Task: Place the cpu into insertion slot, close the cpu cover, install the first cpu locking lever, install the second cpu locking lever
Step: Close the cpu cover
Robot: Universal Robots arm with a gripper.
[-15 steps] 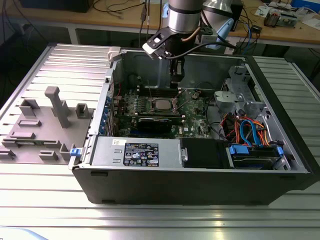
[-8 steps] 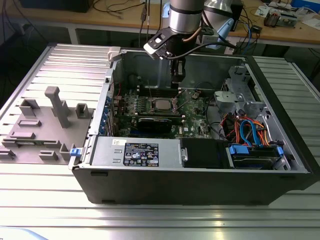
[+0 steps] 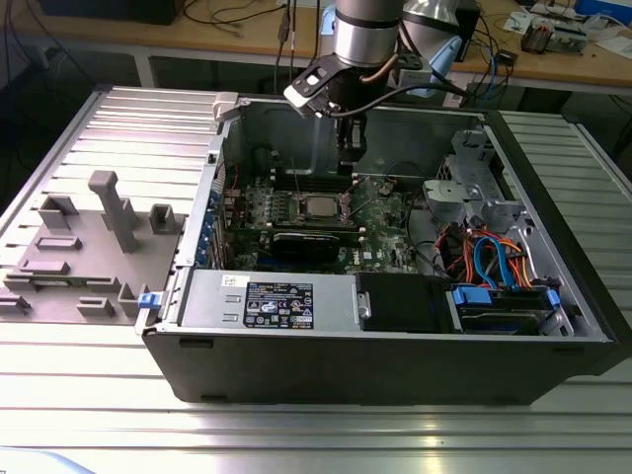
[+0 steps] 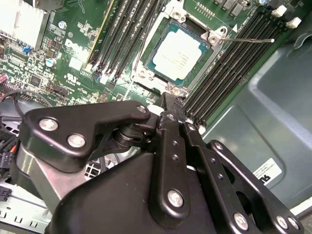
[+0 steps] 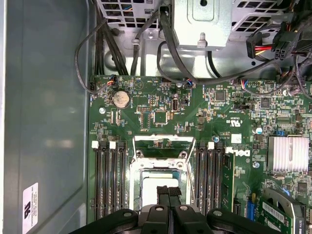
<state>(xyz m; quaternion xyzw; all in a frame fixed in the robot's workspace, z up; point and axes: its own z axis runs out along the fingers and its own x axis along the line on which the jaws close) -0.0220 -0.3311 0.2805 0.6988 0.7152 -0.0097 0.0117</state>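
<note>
The cpu [image 4: 181, 52] lies flat in its socket on the green motherboard, silvery top up; it also shows in the exterior view [image 3: 318, 207]. The silvery cpu cover [image 4: 146, 73] stands open, swung up off it. One thin wire locking lever [image 4: 253, 41] sticks out sideways from the socket, unlatched. My gripper [image 4: 170, 97] hangs just above the socket's edge, fingers shut together with nothing between them. In the first wrist view the gripper [image 5: 168, 189] hides part of the chip. In the exterior view the gripper [image 3: 351, 158] sits inside the case over the board.
Black memory slots [image 5: 108, 180] flank the socket on both sides. A long black card [image 3: 314, 244] lies in front of the socket. The drive cage and coloured cables [image 3: 489, 262] fill the exterior view's right. Grey case walls [image 5: 44, 122] close in around the board.
</note>
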